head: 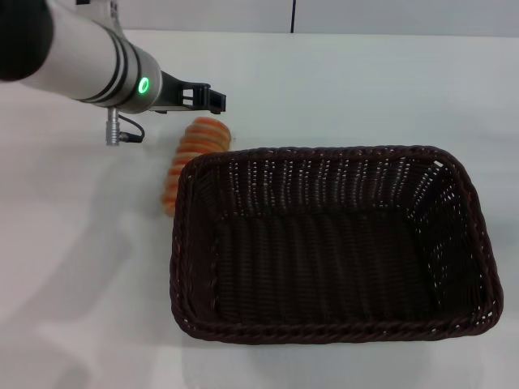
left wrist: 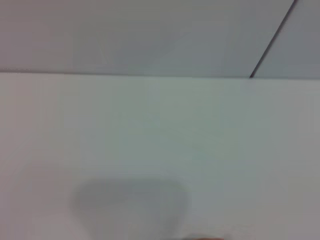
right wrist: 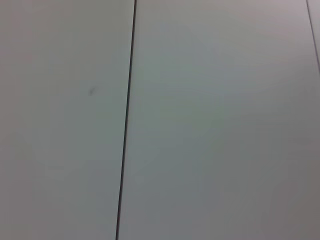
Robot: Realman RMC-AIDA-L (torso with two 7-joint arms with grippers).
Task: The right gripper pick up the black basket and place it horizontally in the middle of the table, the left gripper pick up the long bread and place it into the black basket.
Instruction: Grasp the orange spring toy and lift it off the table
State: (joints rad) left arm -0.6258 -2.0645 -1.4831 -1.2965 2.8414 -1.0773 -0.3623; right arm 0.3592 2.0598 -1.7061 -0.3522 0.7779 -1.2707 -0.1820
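Note:
The black basket (head: 454, 203) lies lengthwise across the white table (head: 73, 292), from the middle toward the right of the head view, with nothing inside it. The long bread (head: 195, 150), striped orange and tan, lies on the table just outside the basket's left far corner, its near end hidden behind the rim. My left gripper (head: 216, 100) hangs above the table just beyond the bread's far end, holding nothing. The left wrist view shows tabletop, a soft shadow, the grey wall and a sliver of the bread. My right gripper is out of view.
A grey wall with a dark vertical seam (head: 293, 16) stands behind the table's far edge. The right wrist view shows only wall panels and a seam (right wrist: 127, 120). Bare tabletop stretches left of the basket and in front of it.

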